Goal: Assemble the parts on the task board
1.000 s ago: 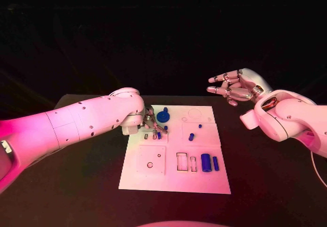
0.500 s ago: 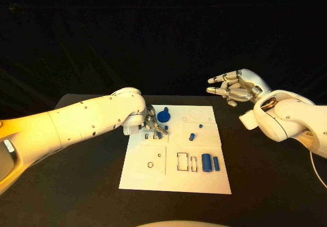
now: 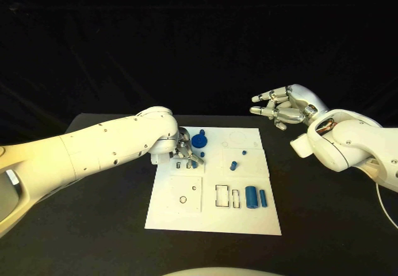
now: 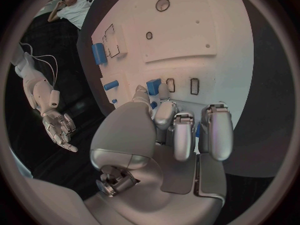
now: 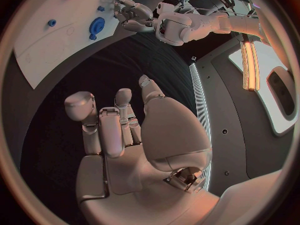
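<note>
Head view: left robot hand (image 3: 184,150) low over task board (image 3: 214,221) on worktop (image 3: 332,230), fingers curled at small blue part (image 3: 191,164); grasp uncertain. Right robot hand (image 3: 282,106) spread, idle. Advice: seat part squarely, straight down.

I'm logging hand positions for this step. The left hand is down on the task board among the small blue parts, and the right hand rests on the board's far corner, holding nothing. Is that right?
Not quite. The right hand is not on the task board: the head view shows it raised off to the board's side, fingers apart, holding nothing. The left hand is down on the board among the small blue parts, as you said.
</note>
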Controlling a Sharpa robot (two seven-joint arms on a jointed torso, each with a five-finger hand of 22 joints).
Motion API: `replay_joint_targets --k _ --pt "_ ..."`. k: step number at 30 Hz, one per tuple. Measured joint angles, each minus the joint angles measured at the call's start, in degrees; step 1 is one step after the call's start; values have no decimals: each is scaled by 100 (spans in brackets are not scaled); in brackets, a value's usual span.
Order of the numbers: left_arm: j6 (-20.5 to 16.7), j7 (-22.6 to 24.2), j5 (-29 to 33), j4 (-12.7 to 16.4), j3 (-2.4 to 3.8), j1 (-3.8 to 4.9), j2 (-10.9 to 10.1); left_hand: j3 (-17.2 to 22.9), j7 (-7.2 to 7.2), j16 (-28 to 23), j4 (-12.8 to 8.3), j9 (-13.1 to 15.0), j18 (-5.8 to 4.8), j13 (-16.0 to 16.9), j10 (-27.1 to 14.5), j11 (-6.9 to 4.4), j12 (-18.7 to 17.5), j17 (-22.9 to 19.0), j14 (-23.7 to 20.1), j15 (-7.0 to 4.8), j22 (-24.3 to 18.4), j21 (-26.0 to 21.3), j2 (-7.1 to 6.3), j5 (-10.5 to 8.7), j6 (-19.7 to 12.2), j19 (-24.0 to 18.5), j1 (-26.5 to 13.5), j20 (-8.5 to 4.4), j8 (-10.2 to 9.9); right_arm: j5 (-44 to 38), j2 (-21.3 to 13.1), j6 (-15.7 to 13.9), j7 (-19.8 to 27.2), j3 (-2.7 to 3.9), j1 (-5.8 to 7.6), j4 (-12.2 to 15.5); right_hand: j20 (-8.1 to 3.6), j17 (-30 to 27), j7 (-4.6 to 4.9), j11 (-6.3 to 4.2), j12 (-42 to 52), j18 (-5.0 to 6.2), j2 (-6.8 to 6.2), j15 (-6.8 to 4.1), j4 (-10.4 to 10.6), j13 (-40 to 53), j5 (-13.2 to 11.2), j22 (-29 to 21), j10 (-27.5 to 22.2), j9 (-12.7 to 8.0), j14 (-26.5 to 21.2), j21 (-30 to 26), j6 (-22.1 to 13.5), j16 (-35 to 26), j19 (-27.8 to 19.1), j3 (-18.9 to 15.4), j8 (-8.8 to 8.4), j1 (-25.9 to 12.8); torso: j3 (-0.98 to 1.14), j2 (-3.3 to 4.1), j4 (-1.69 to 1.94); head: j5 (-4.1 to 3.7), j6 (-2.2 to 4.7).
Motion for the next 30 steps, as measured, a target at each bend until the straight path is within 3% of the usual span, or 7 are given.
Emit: replay_joint_targets --k 5,10,13,19,21,24,30 --pt "10 5 1 0 2 -2 2 188 -11 0 -188 80 -1 16 -1 1 0 -1 0 0 0 0 168 0 -52 0 403 0 29 -13 6 17 -17 -2 -2 -8 -19 -11 0 0 0 0 0 0 0 -11 0 -11 0 0 0 -26 0 -26 -19 0 0 0 1 0 0 8 -9" --pt "6 25 13 0 20 13 4 671 -55 0 -588 93 1 19 -32 -54 -58 -1 -1 -68 0 0 289 -15 -206 9 970 -54 -13 -21 7 30 -29 -3 -4 -13 -19 -16 0 0 0 -1 0 0 0 -11 0 -18 0 0 0 -26 0 -27 -19 0 0 0 3 -1 0 8 -13" --pt "-17 41 16 0 21 18 4 1155 -11 0 -684 81 0 -80 -50 -72 -168 -1 1 -83 -1 0 180 -10 -301 1 1112 -63 -89 -25 11 38 -35 -4 -4 -22 -19 -17 0 0 0 0 23 0 0 -3 0 -18 0 0 0 -26 0 -26 -19 0 0 23 3 0 0 8 -17" --pt "-128 90 21 -13 18 6 -3 1783 12 0 -56 106 0 -158 -84 -37 -302 -1 11 -51 -1 -24 -5 9 -343 1 1291 -63 -117 -52 41 75 -65 -21 -6 -51 -19 -36 0 0 40 -1 30 0 0 61 0 -34 0 -1 0 -26 0 -27 -19 1 0 30 4 0 -3 15 -22" --pt "-171 105 22 -19 15 0 -10 2180 19 0 213 311 0 -99 -94 -30 -312 -2 11 -51 -1 -30 -226 9 -350 0 1216 -63 -76 -64 53 94 -78 -27 -7 -61 -19 -36 0 0 40 0 30 0 -1 61 0 -34 0 -1 0 -26 0 -26 -19 0 0 30 4 -1 -2 15 -23" --pt "-241 133 30 -21 15 -5 -45 2765 19 0 179 478 0 -124 -93 -30 -310 -2 11 -52 -1 -58 -499 9 -350 0 947 -63 -11 -81 75 129 -102 -46 -11 -95 -19 -52 0 15 71 0 32 0 64 61 0 -58 15 -1 0 -61 0 -61 -19 -64 0 27 4 -6 3 12 -24" --pt "-355 173 48 37 22 -2 -176 3230 20 0 46 619 1 -155 -93 -30 -310 -2 11 -52 -1 -58 -653 6 -350 0 681 -63 23 -103 101 193 -148 -66 -32 -127 1 -66 0 21 71 0 56 0 79 61 -33 -77 22 -1 0 -87 0 -61 -39 -79 0 3 8 -10 4 27 -10"
